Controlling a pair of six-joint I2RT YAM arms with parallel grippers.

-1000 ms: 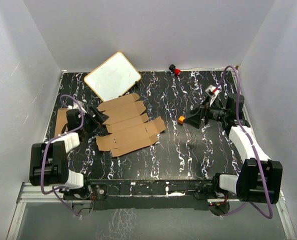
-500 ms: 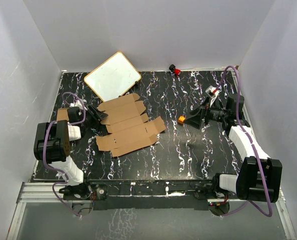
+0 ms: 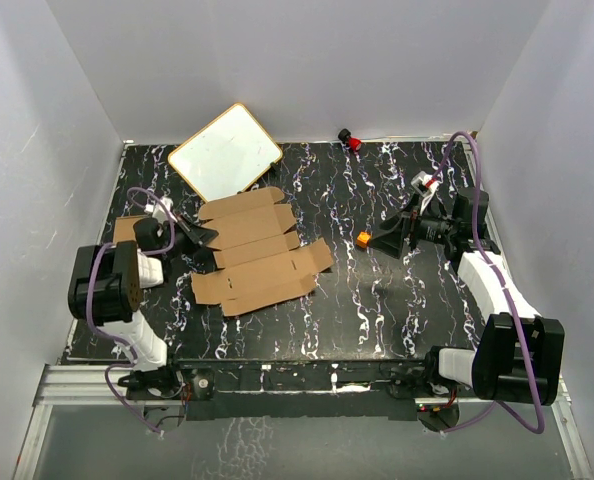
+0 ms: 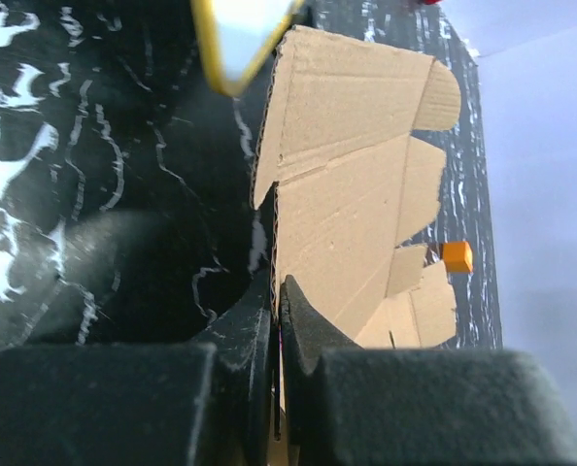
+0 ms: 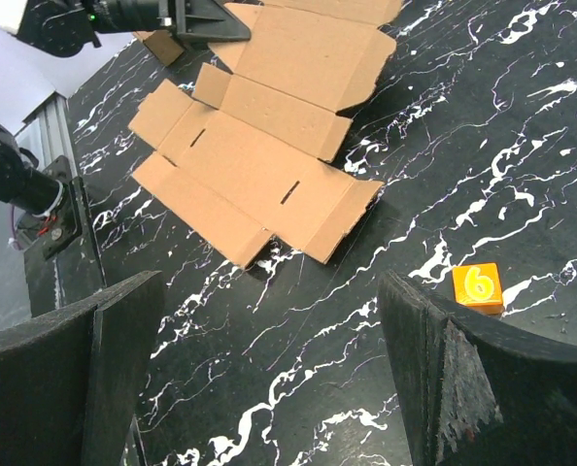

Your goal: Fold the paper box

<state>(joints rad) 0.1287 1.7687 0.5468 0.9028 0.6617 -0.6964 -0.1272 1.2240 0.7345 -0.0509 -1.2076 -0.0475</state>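
Left pincer (image 3: 203,236): pinching the cardboard sheet (image 3: 262,268) at its left edge.
Sheet: stretching rightward from that grip.
Right pincer (image 3: 379,243): hanging spread, well apart, being the farther arm.

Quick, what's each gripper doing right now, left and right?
Left gripper: closed, pinching the edge of the paper box.
Right gripper: open, holding nothing.

Open table (image 3: 377,300) between the paper box (image 3: 260,252) and orange cube (image 3: 362,239); white board (image 3: 225,151) crowds the box's far edge.
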